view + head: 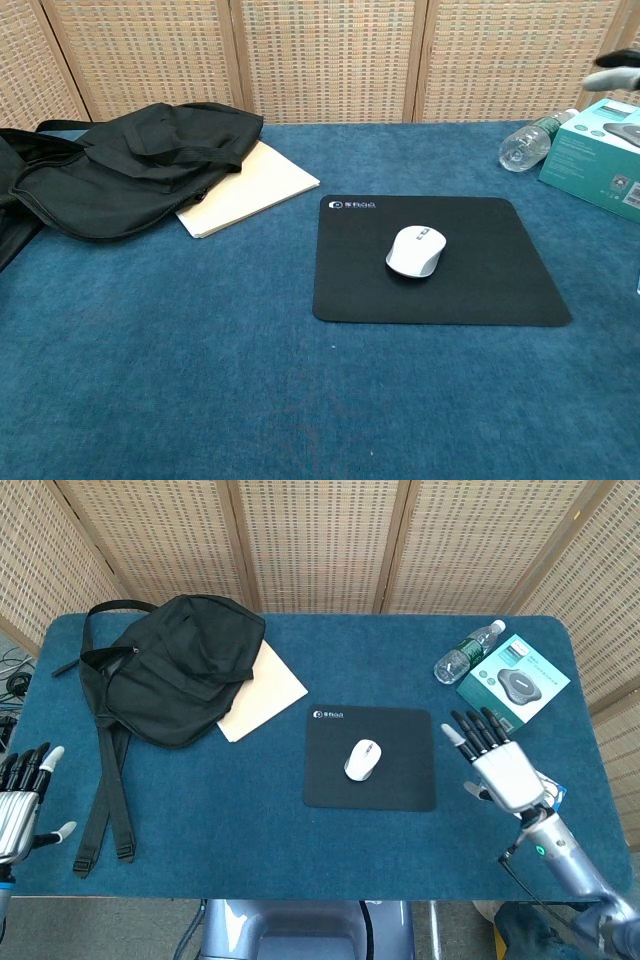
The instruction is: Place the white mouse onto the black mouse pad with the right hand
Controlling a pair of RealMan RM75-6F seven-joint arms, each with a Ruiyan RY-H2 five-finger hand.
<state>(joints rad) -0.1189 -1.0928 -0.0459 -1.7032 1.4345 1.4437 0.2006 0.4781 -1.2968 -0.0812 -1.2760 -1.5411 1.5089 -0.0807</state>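
The white mouse (362, 759) (416, 250) lies alone on the black mouse pad (335, 777) (480, 285), near its middle. My right hand (495, 761) is raised to the right of the pad, well apart from the mouse, with its fingers spread and nothing in it. In the chest view only blurred fingertips (618, 68) of it show at the top right edge. At the lower left edge of the head view my left hand (22, 801) is off the table, fingers apart and empty.
A black backpack (175, 665) lies at the back left with its straps trailing toward the front edge. A tan folder (265, 692) is partly under it. A water bottle (465, 651) and a teal box (513, 683) sit at the back right.
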